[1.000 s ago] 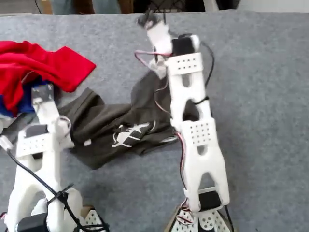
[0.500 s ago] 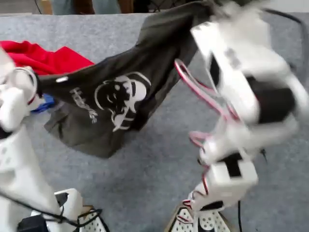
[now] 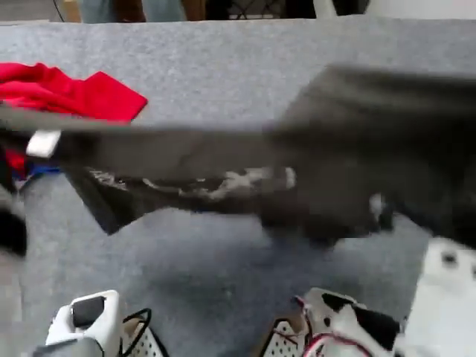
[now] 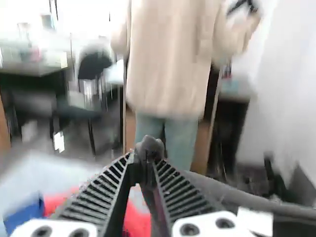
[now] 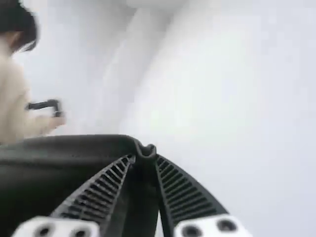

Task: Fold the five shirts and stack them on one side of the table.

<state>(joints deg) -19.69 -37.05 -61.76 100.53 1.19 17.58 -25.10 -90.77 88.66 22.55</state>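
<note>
A dark olive shirt with a white print hangs stretched across the table, held high between both arms. My left gripper is shut on a pinch of the dark shirt, raised above the table's left side. My right gripper is shut on another edge of the dark shirt, lifted up on the right. A red shirt lies bunched at the far left of the table, with a bit of blue cloth under it.
The grey table surface stretches behind the lifted shirt. Arm bases stand at the near edge, and a white arm segment is at the near right.
Both arms have lifted the dark shirt off the table and pulled it apart, so it now spans the table, higher and wider than half a second ago.
</note>
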